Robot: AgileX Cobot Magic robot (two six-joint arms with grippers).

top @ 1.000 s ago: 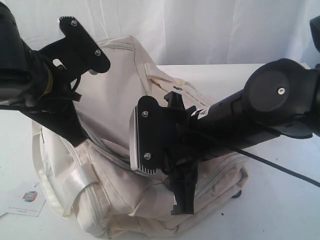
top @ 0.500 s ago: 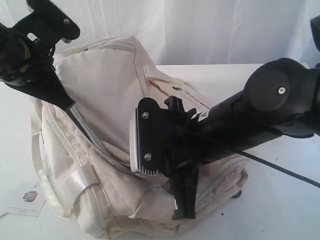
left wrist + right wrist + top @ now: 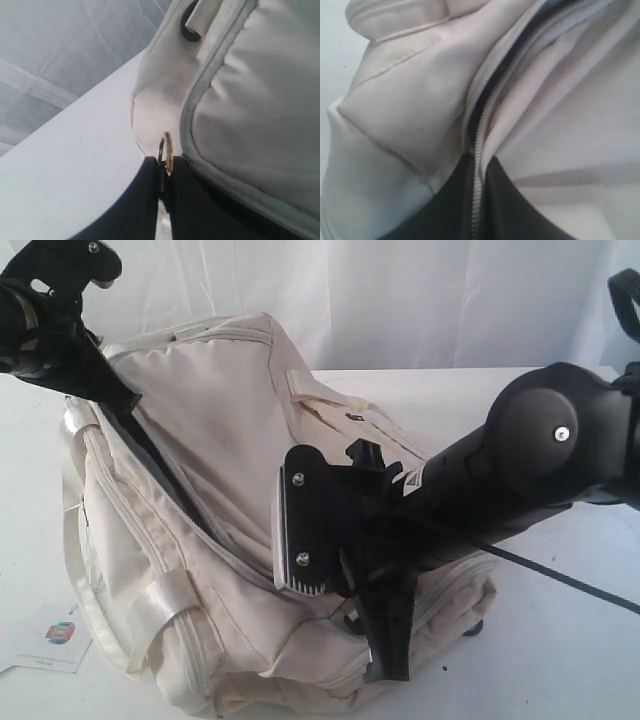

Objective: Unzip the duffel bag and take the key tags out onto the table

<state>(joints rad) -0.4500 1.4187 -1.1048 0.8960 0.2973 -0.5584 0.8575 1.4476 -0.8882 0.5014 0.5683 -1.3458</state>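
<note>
The cream-white duffel bag lies on the white table. A dark slit runs along its open zipper. My left gripper is at the bag's far-left corner. In the left wrist view my left gripper is shut on the zipper's gold pull ring. My right gripper presses on the bag's near right side. In the right wrist view my right gripper is shut on the zipper edge of the bag. The key tags are hidden.
A small white paper card with a coloured logo lies on the table left of the bag. A black cable trails from the right arm over the table. A white backdrop hangs behind.
My left gripper has moved up and to the left with the pull ring, and the dark zipper slit has grown longer. The right gripper has shifted slightly right and down on the bag.
</note>
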